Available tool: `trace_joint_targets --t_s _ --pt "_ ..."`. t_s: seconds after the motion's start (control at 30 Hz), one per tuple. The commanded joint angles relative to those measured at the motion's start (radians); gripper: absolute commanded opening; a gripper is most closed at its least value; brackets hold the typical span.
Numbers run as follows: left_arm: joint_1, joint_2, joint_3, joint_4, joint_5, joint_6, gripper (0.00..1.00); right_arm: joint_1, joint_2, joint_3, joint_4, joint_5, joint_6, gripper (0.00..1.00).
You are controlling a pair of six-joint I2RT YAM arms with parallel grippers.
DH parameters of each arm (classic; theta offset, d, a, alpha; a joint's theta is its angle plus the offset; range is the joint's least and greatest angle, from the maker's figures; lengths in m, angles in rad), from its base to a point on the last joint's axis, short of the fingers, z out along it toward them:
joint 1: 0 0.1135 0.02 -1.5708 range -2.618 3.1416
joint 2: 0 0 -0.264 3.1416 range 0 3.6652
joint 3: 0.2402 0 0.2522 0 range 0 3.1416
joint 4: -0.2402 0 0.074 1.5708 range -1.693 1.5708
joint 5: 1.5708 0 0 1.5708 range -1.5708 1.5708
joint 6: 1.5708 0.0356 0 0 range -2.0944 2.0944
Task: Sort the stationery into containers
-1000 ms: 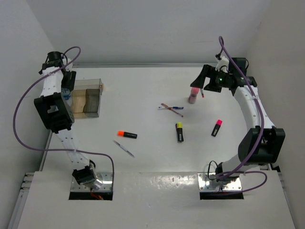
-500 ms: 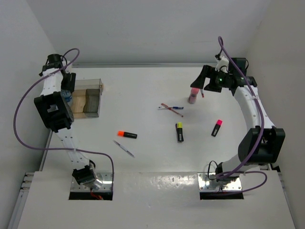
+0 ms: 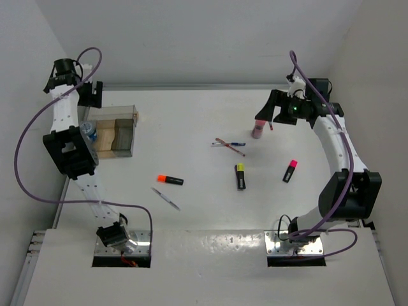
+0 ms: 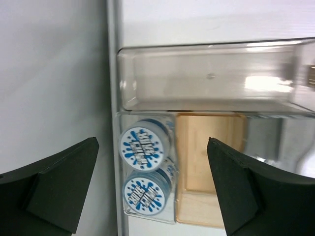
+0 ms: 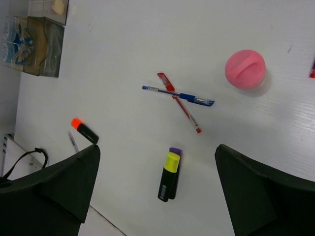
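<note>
Two blue-speckled jars lie side by side in the narrow left compartment of the organiser box, with nothing gripping them. My left gripper hangs open above them, apart from the box. My right gripper is open and empty, high over the table near the pink bottle. On the table lie a crossed blue pen and red pen, a yellow-capped highlighter, an orange-capped one, a silver pen and a pink-capped highlighter.
The box stands at the table's left edge, close to the left wall. Its clear back compartment holds nothing. A purple cap shows just behind the yellow highlighter. The right arm arches along the right side.
My left gripper has opened and lifted up and back from the box's left compartment, leaving a jar there. The right arm has barely moved.
</note>
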Motion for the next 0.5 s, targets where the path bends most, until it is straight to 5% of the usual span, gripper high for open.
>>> trace_joint_targets --t_s 0.0,0.23,0.47 --pt "-0.020 -0.162 0.029 -0.026 0.198 0.056 0.98 -0.004 -0.048 -0.012 -0.019 -0.010 -0.053 0.97" --pt "-0.225 -0.428 -0.352 0.065 0.390 0.201 0.88 -0.011 -0.137 -0.148 -0.088 0.042 -0.182 0.91" --pt "-0.495 -0.569 -0.628 0.099 0.411 0.313 0.80 0.022 -0.274 -0.364 -0.102 0.127 -0.236 0.75"
